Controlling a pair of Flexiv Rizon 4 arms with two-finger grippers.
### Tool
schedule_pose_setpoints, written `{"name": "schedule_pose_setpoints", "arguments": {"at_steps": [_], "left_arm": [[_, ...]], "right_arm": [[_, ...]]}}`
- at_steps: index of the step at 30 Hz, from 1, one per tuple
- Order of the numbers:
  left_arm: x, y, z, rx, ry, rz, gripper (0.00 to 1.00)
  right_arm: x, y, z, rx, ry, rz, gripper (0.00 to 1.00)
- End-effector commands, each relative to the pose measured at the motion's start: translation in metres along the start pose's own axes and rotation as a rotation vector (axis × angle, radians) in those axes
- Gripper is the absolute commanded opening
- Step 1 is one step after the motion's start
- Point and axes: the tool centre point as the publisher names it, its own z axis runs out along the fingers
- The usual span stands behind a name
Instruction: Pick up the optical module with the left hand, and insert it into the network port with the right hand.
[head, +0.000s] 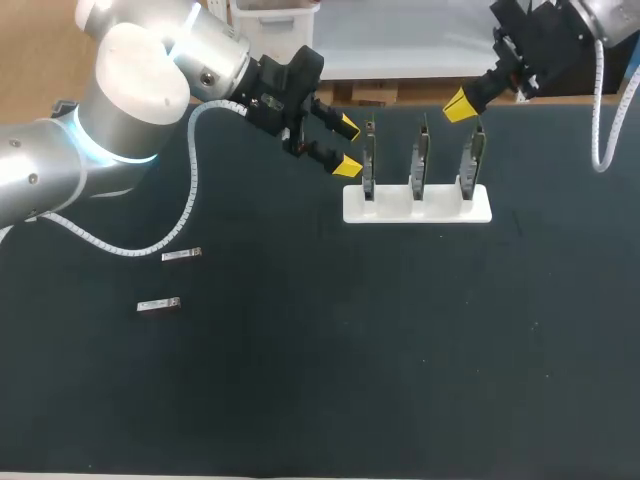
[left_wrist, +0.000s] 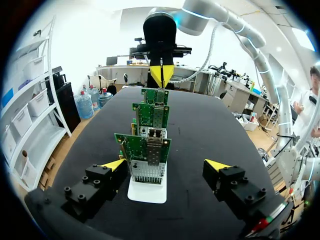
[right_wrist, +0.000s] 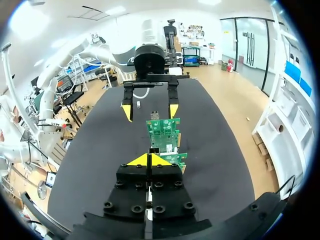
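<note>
The left gripper (head: 348, 146) hangs with its fingers wide apart, just beside one end of the white block stand (head: 417, 205). The stand holds three upright green circuit boards (head: 421, 160) with metal network ports (left_wrist: 154, 134). The right gripper (head: 460, 105) has its yellow tips pressed together above the stand's other end. One small silver rectangular optical module (head: 181, 255) lies on the black table (head: 400, 350), well apart from both grippers, and a second silver module (head: 159, 304) lies near it.

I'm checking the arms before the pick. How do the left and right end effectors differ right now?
The left end effector is open wide; the right end effector is shut, yellow tips together. The left sits beside the leftmost circuit board; the right hangs by the top of the rightmost circuit board. Both hold nothing.
</note>
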Motion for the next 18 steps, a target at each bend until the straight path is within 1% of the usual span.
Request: {"name": "schedule_pose_setpoints", "arguments": {"at_steps": [1,18], "left_arm": [[-0.0006,-0.0002,-0.0002,-0.001,0.004,-0.002,1.0],[-0.0006,-0.0002,-0.0002,-0.001,0.004,-0.002,1.0]], "right_arm": [[-0.0017,-0.001,0.0023,-0.005,0.007,-0.005,0.0],[-0.0026,0.0032,0.007,-0.001,0.008,0.002,0.0]]}}
